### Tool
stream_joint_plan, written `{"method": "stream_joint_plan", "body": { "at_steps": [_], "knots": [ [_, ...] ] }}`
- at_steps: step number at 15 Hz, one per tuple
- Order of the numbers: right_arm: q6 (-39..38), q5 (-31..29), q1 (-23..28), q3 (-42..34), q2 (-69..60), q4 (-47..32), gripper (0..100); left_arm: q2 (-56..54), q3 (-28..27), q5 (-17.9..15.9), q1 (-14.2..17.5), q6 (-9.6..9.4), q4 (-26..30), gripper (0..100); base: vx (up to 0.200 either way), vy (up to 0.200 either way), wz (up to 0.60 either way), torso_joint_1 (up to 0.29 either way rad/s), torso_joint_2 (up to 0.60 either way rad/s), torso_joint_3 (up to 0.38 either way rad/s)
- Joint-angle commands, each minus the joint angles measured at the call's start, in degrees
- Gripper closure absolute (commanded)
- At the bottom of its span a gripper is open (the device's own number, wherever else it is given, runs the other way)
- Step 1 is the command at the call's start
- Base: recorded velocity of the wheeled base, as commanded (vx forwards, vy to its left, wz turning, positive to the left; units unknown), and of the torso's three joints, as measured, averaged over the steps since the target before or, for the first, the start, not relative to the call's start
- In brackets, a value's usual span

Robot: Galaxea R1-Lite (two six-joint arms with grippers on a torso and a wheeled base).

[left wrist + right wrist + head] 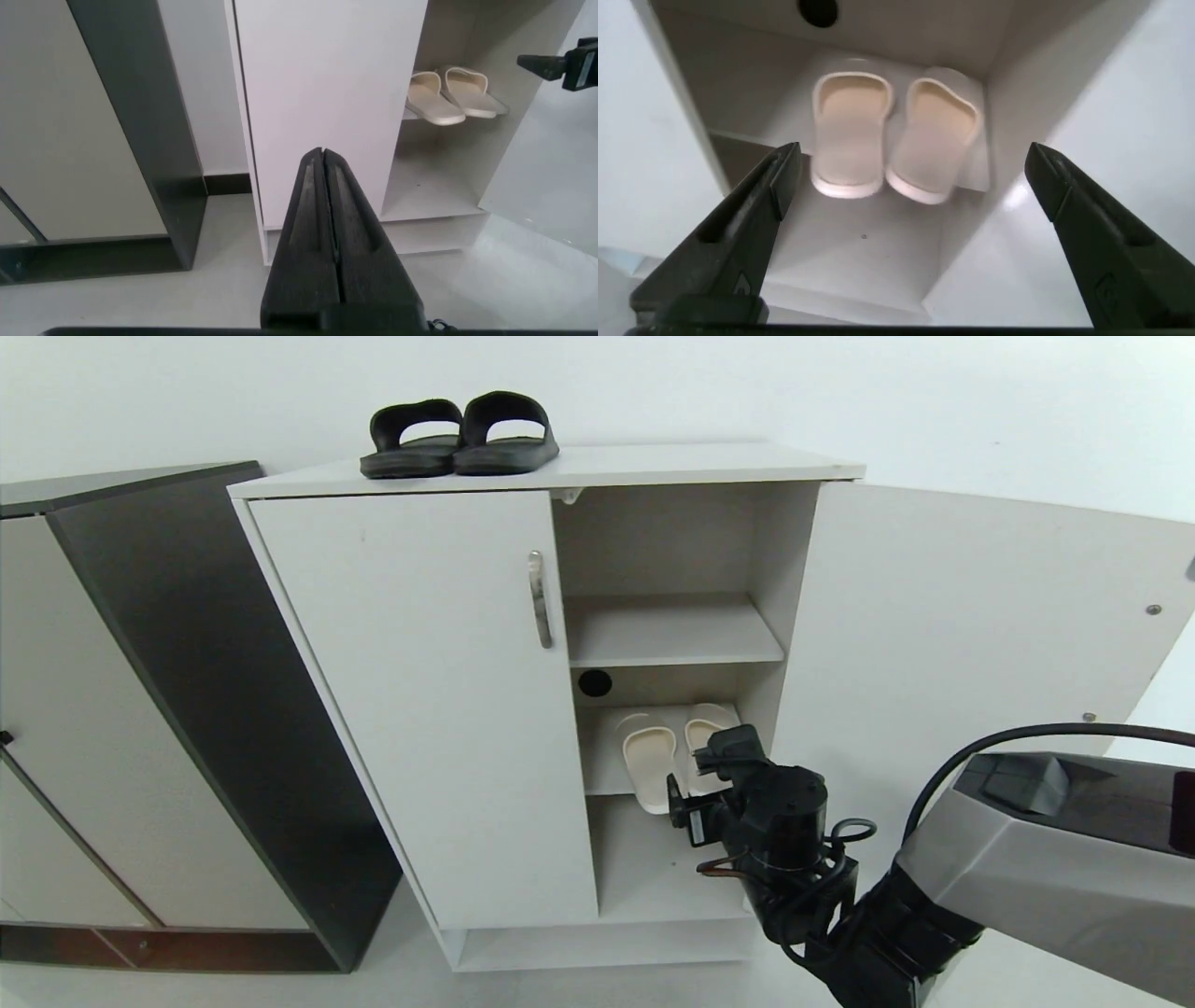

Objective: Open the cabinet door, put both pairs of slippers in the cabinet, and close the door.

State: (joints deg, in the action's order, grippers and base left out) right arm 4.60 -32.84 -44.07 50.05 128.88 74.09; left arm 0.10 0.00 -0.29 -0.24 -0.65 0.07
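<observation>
Right gripper (913, 159) gapes before shelved cream slippers (854, 131); left gripper (322, 157) clenched, empty.

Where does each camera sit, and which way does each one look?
Head view: on the robot's head, facing forward and down at the white cabinet and black slippers; right arm and right claw show.
Left wrist view: on the left wrist, facing the cabinet's closed door past the shut left claw.
Right wrist view: on the right wrist, facing into the cabinet through the open right claw.
Shared: all three show the cream slippers.
</observation>
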Motion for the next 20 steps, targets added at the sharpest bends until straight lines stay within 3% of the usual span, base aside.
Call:
{"method": "stream_joint_plan", "body": {
  "at_steps": [1, 6, 11, 16, 20],
  "knots": [
    [0.0, 3.1, -0.9, -3.9, -2.6, 0.4, 0, 0.1, 0.0, 0.0, 0.0, 0.03, 0.0, 100, 0.0, 0.2, 0.0, 0.012, 0.0, -0.002],
    [-0.3, 13.6, -3.1, -13.4, -8.4, 1.1, 0, 0.1, 0.0, -0.1, -0.1, 0.03, 0.0, 100, 0.0, 0.2, 0.0, 0.002, 0.0, 0.005],
    [0.2, 17.8, -3.0, -15.8, -7.9, 4.8, 0, 0.1, 0.0, -0.1, 0.0, 0.03, 0.0, 100, 0.0, 0.2, 0.0, 0.001, 0.0, 0.002],
    [0.2, 18.1, -3.0, -16.2, -7.9, 5.0, 0, 0.1, 0.0, -0.1, 0.0, -0.06, 0.0, 100, 0.0, 0.2, 0.0, 0.003, 0.0, 0.001],
    [0.2, 18.1, -3.0, -16.4, -7.0, 7.4, 0, 0.1, 0.0, -0.1, 0.0, -0.06, 0.0, 100, 0.0, 0.0, 0.0, 0.0, 0.0, 0.0]
  ]
}}
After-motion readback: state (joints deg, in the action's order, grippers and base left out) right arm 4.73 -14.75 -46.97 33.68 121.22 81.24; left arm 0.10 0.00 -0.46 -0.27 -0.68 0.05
